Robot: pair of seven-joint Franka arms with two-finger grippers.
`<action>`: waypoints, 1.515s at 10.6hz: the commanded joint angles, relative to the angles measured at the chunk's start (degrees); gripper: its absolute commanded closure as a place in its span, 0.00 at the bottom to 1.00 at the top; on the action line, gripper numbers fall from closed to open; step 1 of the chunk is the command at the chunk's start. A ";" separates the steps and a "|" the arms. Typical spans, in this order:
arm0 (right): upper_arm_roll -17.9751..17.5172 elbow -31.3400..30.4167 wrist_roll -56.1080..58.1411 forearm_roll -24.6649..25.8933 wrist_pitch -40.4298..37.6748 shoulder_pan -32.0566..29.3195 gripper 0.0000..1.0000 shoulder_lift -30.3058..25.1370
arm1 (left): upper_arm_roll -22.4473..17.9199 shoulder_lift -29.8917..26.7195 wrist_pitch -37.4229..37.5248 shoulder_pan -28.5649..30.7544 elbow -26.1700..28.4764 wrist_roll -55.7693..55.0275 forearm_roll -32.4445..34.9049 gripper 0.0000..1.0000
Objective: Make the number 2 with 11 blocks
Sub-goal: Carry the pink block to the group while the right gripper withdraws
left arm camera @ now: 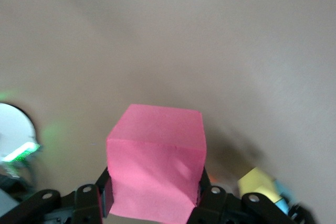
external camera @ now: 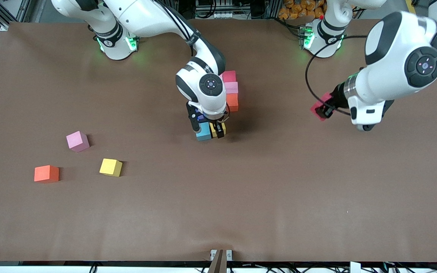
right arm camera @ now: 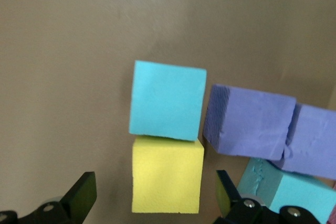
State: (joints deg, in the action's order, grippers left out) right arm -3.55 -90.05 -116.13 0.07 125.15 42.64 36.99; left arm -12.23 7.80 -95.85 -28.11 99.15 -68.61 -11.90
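Crimson block (left arm camera: 156, 167): sitting clamped in left gripper (external camera: 324, 109), in air toward left arm's end from number 2 (external camera: 218, 110). Right gripper (external camera: 218, 131) standing open astride yellow block (right arm camera: 167, 176) w/ cyan block (right arm camera: 168, 99) touching.

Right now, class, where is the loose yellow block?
In the front view the loose yellow block lies toward the right arm's end of the table, on the mid-table side of the orange block and the pink block.

partial number 2 (external camera: 222, 104) mid-table; three loose blocks (external camera: 77, 141) toward right arm's end
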 commanded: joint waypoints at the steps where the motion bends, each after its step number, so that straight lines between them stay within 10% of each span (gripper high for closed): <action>1: -0.76 -0.74 11.74 -0.25 -5.07 -4.04 0.00 -3.32 | 1.85 3.60 -8.09 -1.93 -0.01 -13.43 -2.59 1.00; 10: -0.58 -0.22 64.29 -0.51 -13.09 -25.04 0.00 -7.19 | 3.62 10.56 -45.98 -19.23 18.08 -59.68 -4.80 1.00; 16: -0.41 -2.32 90.78 -0.42 -21.61 -33.23 0.00 -18.24 | 3.62 20.56 -50.84 -25.23 14.35 -63.67 -3.74 1.00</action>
State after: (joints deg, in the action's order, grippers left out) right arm -3.19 -89.50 -30.39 -0.06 104.74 10.94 23.91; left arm -7.97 24.30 -146.14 -52.14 117.23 -132.79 -15.45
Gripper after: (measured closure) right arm 0.000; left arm 0.388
